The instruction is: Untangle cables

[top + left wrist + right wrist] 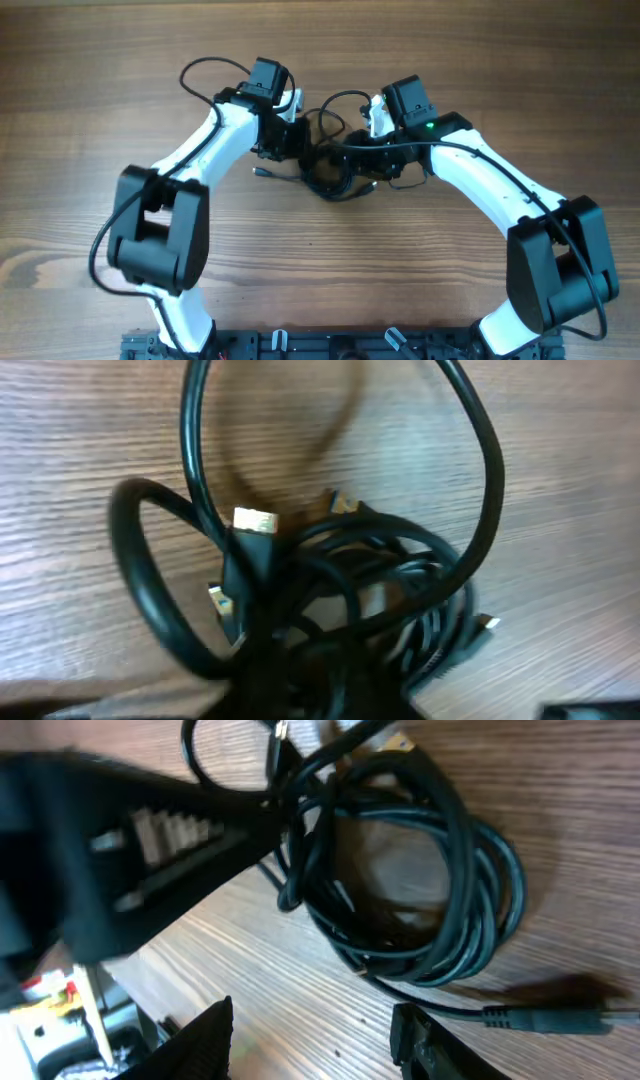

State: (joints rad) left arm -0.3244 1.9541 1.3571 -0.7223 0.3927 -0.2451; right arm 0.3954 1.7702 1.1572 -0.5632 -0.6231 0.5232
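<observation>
**Cable clump hanging between two grippers**

The right gripper (312,1020) is hovering nearest the camera, its fingers spread apart. Just beyond, the cables (455,880) are hanging coiled above the table (560,780). Farther on, the left gripper (255,825) is holding them up

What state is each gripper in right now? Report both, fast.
Left gripper: closed on the tangled clump of thin black cables.
Right gripper: open, holding nothing.
</observation>
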